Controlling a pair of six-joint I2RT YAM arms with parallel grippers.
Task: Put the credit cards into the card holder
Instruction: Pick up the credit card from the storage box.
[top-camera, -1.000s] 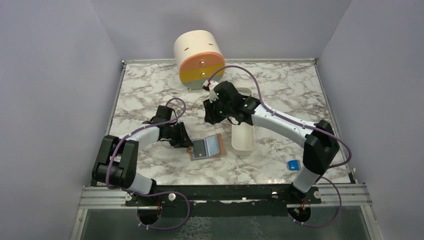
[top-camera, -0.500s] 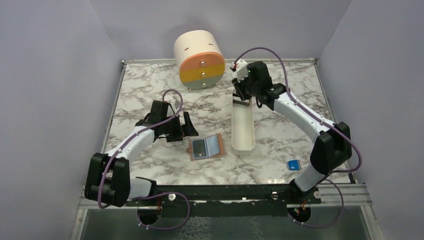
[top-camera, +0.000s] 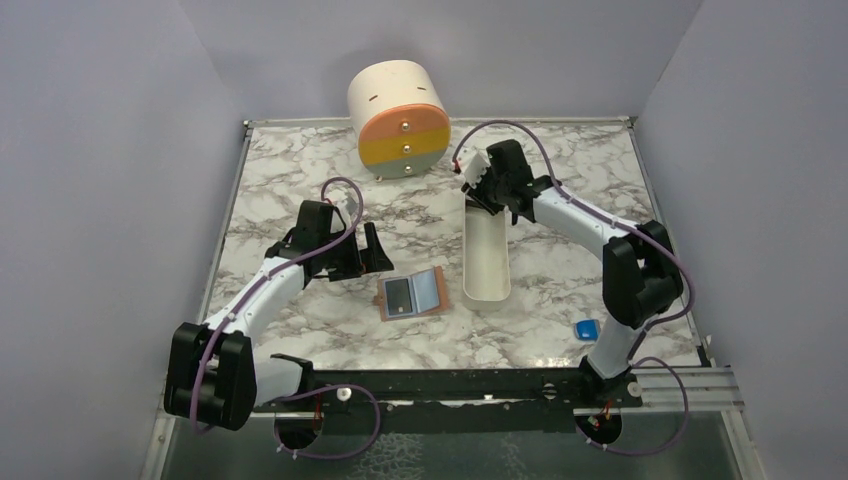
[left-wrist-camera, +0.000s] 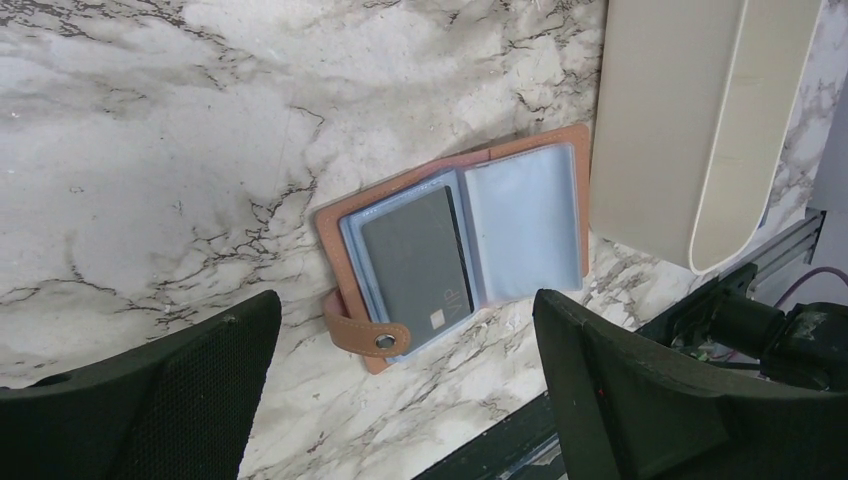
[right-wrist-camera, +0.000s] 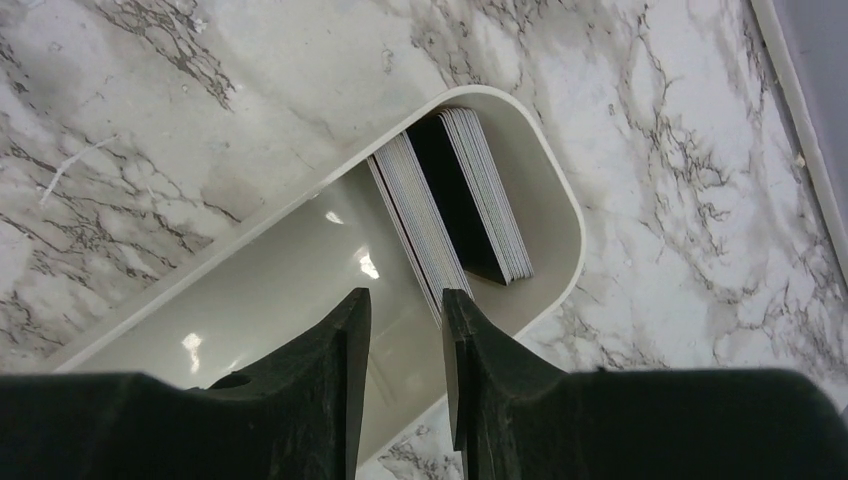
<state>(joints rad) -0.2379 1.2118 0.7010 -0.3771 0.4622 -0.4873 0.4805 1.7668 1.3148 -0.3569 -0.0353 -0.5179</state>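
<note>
The right fingers (right-wrist-camera: 335, 380) are held a narrow gap apart with nothing between them, poised over the far rounded end of the white tray (right-wrist-camera: 560, 230). There the credit cards (right-wrist-camera: 455, 200) stand on edge in two tight stacks with a gap between them, short of the end wall.

Risk 1: with the cards packed so closely, two or more may be pinched together, or a fingertip may land on top of a stack and splay it.

Risk 2: the tray wall may be struck on descent and the tray shoved; the card holder (left-wrist-camera: 520, 230) lies just beside its near end and could be displaced.

The left fingers (left-wrist-camera: 170, 400) are spread wide above the counter (left-wrist-camera: 150, 150), astride the holder and apart from it. The holder lies open, one dark card (left-wrist-camera: 415, 260) already sleeved.

Risk 3: the holder is not pinned, so it may slide or fold when a card is pushed in.
</note>
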